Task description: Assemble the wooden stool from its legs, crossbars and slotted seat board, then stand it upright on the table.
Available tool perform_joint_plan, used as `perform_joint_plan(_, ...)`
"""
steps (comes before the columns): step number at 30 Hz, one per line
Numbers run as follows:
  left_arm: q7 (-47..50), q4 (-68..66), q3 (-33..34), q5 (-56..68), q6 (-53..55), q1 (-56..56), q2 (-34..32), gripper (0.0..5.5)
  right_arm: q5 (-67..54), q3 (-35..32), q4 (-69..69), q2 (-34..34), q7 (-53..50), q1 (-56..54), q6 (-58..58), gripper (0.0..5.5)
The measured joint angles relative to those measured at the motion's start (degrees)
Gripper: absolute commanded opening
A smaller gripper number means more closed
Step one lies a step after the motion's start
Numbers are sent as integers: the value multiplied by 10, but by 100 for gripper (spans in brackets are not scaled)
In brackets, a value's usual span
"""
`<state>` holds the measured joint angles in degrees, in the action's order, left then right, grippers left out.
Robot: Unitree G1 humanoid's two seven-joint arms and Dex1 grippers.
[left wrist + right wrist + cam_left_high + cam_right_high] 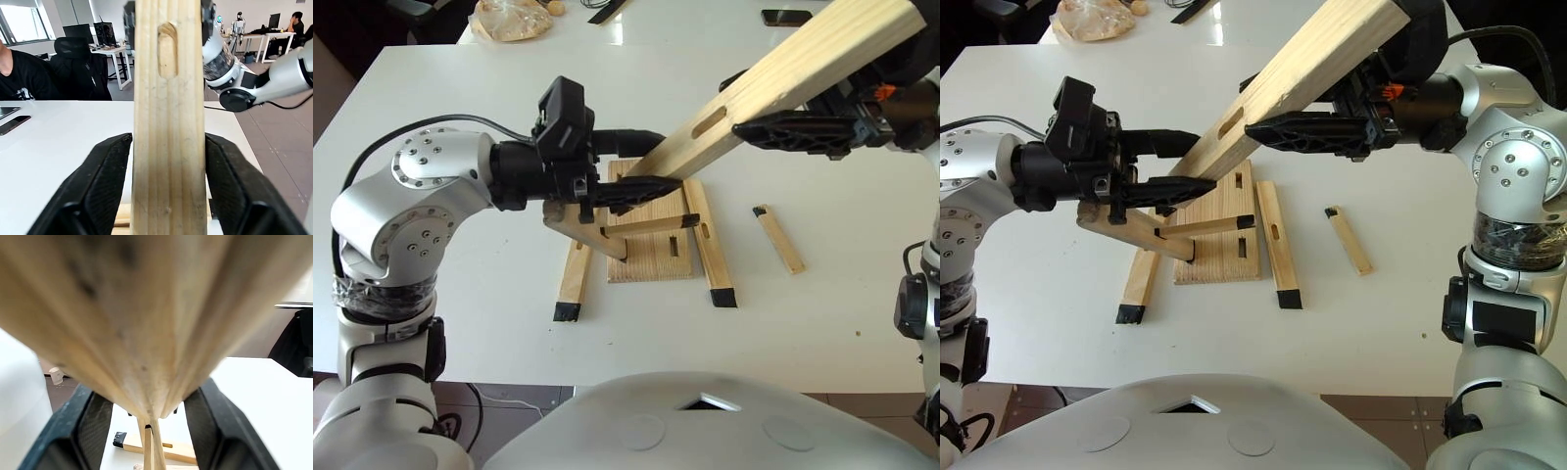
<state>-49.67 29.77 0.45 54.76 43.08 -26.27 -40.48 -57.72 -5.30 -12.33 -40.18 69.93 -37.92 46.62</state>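
A: The leg (803, 59), where does it lie now?

B: Nearest, the seat board (651, 259) lies flat on the table (460, 98). Just above it the left gripper (668, 160) is letting go of the leg's low end. From there the leg slants up, away and to the right, into the right gripper (736, 103), closed on it.

A: Which arm is nearer the board?

B: The left, I think.

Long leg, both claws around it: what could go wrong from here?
1. The right claw clamps the long leg while the left claw is letting it go; uneven motion could twist it or make one claw slip.
2. Its lower end hangs over the leg-and-crossbar piece on the seat board; a bump could knock that apart.
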Motion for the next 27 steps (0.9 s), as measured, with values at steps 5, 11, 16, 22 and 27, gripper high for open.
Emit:
perform_joint_plan(5,47,-43,3,-5,0,-30,36,362,18,-19,18,1,-20,-1,-23,205)
perform_joint_plan(11,71,-87,37,-21,-1,-51,42,362,62,-29,62,-12,-2,-4,-66,204)
perform_joint_plan(16,59,-148,54,-89,-42,-48,13,362,151,-13,97,-52,36,24,-134,204)
perform_joint_plan(22,2,-206,36,-233,-152,66,-46,362,242,47,94,-76,92,128,-206,204)
perform_joint_plan(27,-41,-237,18,-307,-231,129,-66,362,239,50,53,-77,102,157,-207,204)
